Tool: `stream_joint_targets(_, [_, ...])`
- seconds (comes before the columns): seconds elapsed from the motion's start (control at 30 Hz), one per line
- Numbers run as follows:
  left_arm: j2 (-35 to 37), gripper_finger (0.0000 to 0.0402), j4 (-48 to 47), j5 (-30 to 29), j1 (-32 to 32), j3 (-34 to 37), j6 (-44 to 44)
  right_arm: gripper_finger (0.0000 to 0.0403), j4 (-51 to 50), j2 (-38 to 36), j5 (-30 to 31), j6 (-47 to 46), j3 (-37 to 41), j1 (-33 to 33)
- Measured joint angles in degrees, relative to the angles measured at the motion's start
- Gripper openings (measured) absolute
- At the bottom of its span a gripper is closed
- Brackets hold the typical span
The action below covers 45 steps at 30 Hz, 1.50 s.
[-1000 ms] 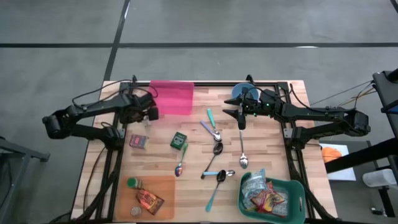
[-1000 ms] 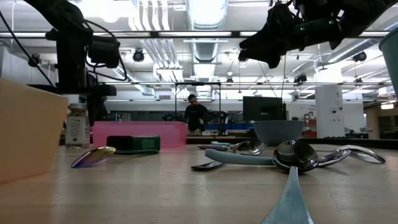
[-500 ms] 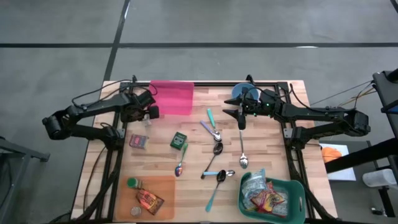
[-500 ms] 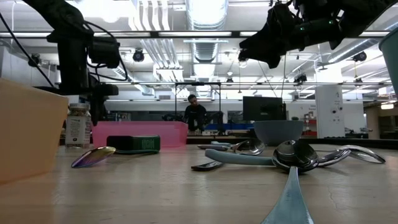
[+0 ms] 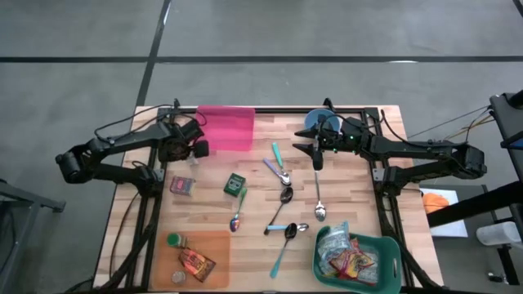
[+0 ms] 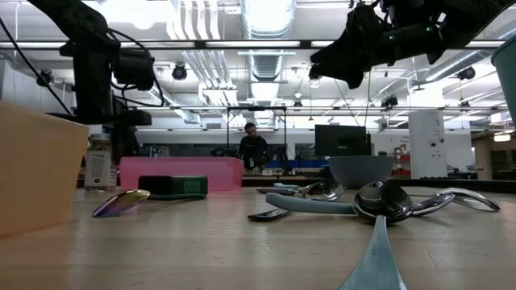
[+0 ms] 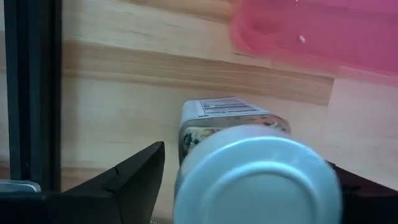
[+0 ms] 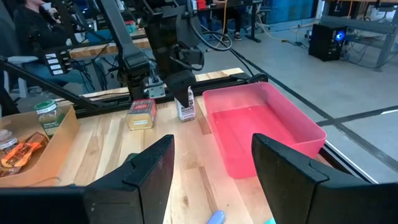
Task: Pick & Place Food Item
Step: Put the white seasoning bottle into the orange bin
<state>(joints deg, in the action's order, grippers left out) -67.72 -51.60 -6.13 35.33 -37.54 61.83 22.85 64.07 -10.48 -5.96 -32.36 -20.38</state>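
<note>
- Beside the pink tray [image 5: 226, 128], the left gripper [image 5: 193, 153] has lowered around the jar [image 7: 258, 163], jaws spread but narrowing: a grasp looks imminent.
- Right gripper [image 5: 309, 149] waits, jaws apart.

A small jar [image 7: 258, 165] with a pale metal lid and a printed label stands upright on the wooden counter [image 5: 343, 175], just beside the pink tray [image 5: 226, 126]. It stands between the fingers of the left tool [image 5: 193, 152], at the counter's left edge.
</note>
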Motion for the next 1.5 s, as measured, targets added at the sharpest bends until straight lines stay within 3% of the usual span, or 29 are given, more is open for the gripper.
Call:
stream_joint_targets(0.17, [0.0, 0.0277, 0.3, 0.0, 0.0, 0.5, 0.2, 0.0211, 0.0, 0.0, 0.0, 0.0, 0.0, 0.0])
stream_joint_targets(0.43, [0.1, 0.019, 2.1, 0.1, 0.0, 0.4, -0.3, 0.0211, 0.0, 0.0, 0.0, 0.0, 0.0, 0.0])
stream_joint_targets(1.3, [0.0, 0.0189, 2.3, 0.2, 0.0, 0.3, -0.3, 0.0211, 0.0, 0.0, 0.0, 0.0, 0.0, 0.0])
stream_joint_targets(1.5, [0.0, 0.0189, -1.3, 2.8, -1.1, -2.8, -0.3, 0.0211, 0.0, 0.0, 0.0, 0.0, 0.0, 0.0])
